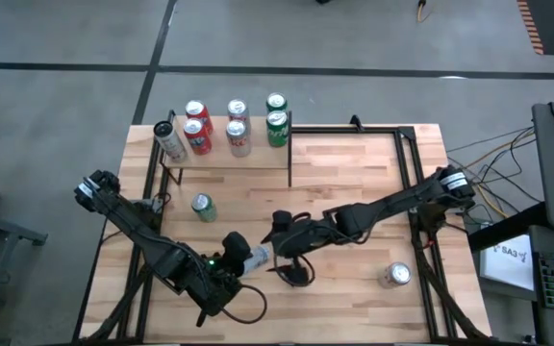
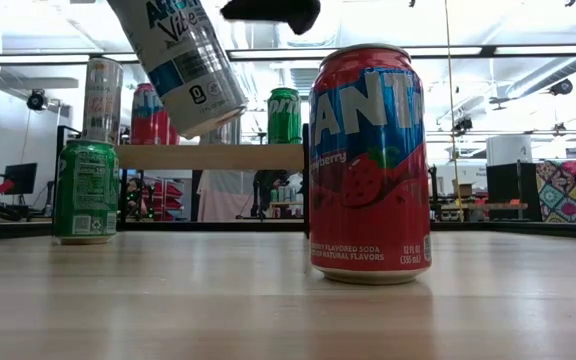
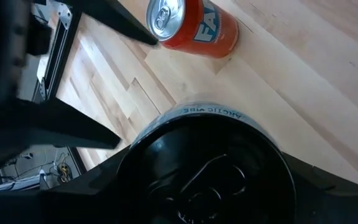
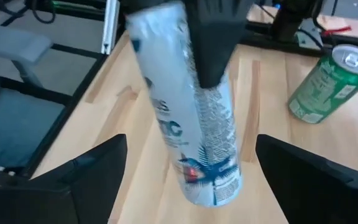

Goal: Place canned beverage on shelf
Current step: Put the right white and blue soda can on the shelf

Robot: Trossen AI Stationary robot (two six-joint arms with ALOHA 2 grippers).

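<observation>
Near the front of the plank tabletop (image 1: 354, 173), the left gripper (image 1: 231, 258) clamps a tall white-and-blue can (image 1: 250, 257) by its upper end, lifting it clear of the wood at a slant. Seen from table height, that can (image 2: 180, 60) hangs tilted in mid-air, its base pointing down toward the boards. The right gripper (image 1: 287, 252) sits just beside the can's far end with its fingers (image 4: 316, 186) spread wide on either side, gripping nothing; its wrist view shows the silver can (image 4: 194, 118) standing free between the 2 dark pads, pinched from above by a finger of the other arm.

At the back left corner stands the shelf (image 1: 229, 159), a small pale board framed by thin black posts. It carries 6 upright cans: 2 red (image 1: 198, 125), 2 that look white and red (image 1: 239, 123), and 2 green (image 1: 276, 117). Another slim silver can (image 1: 170, 140) leans at the shelf's left end, though from above it is hard to tell whether it rests on the board or against a post.

A green can (image 1: 202, 207) stands alone on the table, in front of the shelf. A red strawberry soda can (image 2: 370, 165) stands upright near the front middle.
</observation>
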